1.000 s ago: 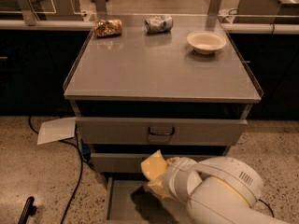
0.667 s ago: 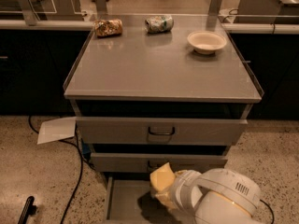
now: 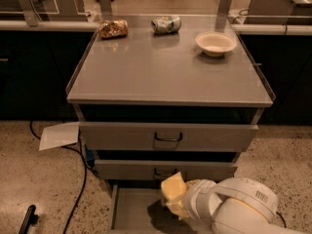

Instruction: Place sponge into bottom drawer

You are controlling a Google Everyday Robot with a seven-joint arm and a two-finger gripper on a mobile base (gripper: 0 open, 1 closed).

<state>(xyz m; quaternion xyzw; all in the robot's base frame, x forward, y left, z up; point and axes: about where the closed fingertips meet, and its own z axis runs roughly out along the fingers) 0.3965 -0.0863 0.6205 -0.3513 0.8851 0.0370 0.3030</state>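
The pale yellow sponge (image 3: 171, 187) is held in my gripper (image 3: 177, 203) at the bottom of the camera view. It hangs just above the open bottom drawer (image 3: 130, 209), near the drawer's back and in front of the middle drawer's face. The gripper is shut on the sponge. My white arm (image 3: 239, 209) comes in from the lower right and hides the right part of the drawer's grey floor. A dark shadow lies on the floor under the sponge.
Two upper drawers (image 3: 168, 136) stand slightly pulled out. On the cabinet top (image 3: 165, 72) are a white bowl (image 3: 215, 43), a crushed can (image 3: 165, 24) and a snack bag (image 3: 113, 28). A sheet of paper (image 3: 59, 135) and a black cable (image 3: 80, 179) lie on the floor at left.
My arm has moved to the right and slightly lower with the sponge, bringing it further over the open bottom drawer. Nothing on the cabinet top has moved.
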